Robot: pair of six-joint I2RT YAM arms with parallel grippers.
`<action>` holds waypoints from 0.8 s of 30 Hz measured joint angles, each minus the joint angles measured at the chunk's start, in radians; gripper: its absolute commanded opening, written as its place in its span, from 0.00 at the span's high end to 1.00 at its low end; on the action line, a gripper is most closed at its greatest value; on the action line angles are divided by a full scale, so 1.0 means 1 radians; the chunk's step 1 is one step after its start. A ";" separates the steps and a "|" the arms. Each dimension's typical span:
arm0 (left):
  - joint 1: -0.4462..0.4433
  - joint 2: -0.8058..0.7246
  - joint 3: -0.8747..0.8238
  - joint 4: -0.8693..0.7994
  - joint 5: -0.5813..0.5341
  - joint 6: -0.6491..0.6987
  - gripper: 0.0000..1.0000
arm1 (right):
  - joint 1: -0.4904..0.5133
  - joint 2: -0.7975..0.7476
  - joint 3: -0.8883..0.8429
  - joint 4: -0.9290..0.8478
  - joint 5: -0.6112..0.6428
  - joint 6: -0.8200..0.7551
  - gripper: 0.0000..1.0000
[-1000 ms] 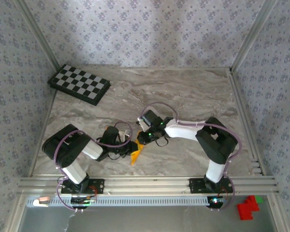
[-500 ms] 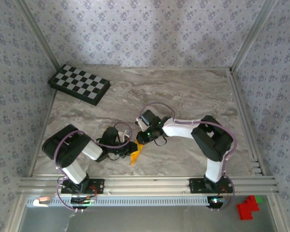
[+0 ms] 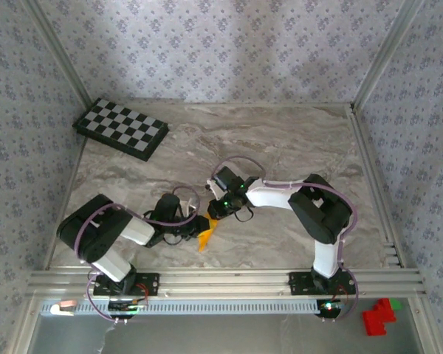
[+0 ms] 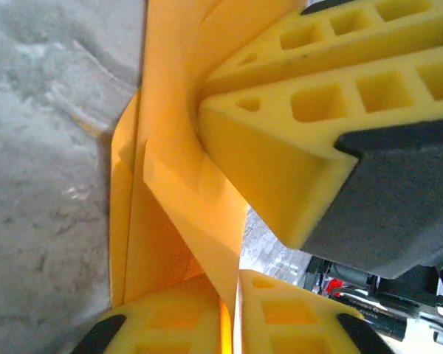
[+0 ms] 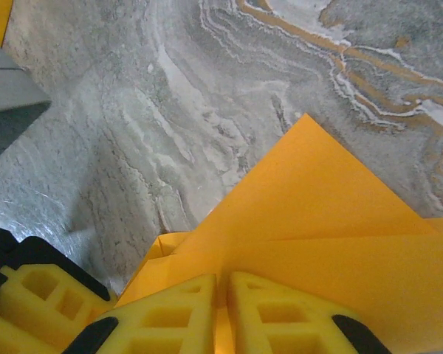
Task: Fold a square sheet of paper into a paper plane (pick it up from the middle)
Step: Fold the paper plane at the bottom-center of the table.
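Square sheet of paper [image 3: 207, 237]: orange-yellow, creased into narrow folded shape with layered flaps; located close to near edge of tabletop [image 3: 295, 140], slightly left of its middle; lower tip toward near edge, upper part raised between both pincers; left gripper [image 3: 199, 227] clenched on one thin folded edge, paper running between its fingertips in left wrist view [image 4: 232, 284]; right gripper [image 3: 215, 214] clamped on sheet from far side, pads [image 5: 170, 310] nearly together over fold; checkered board [image 3: 122, 129] at far left corner, well apart.
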 measured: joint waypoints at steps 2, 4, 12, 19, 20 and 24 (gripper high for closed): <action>0.000 -0.031 0.000 -0.045 -0.010 0.012 0.79 | -0.001 0.000 0.000 -0.001 -0.001 0.000 0.85; 0.000 -0.060 0.000 -0.089 -0.015 0.028 0.76 | -0.001 0.000 0.000 -0.002 -0.001 0.000 0.85; 0.000 -0.253 0.005 -0.345 -0.066 0.107 0.62 | -0.003 0.002 0.000 -0.002 -0.005 0.001 0.86; -0.018 -0.425 0.048 -0.624 -0.173 0.198 0.42 | -0.005 0.002 0.000 -0.001 -0.012 0.004 0.86; -0.029 -0.431 0.057 -0.654 -0.190 0.208 0.39 | -0.005 0.002 0.000 -0.001 -0.012 0.004 0.86; -0.082 -0.422 0.096 -0.745 -0.247 0.242 0.34 | -0.005 0.003 0.000 -0.001 -0.012 0.004 0.86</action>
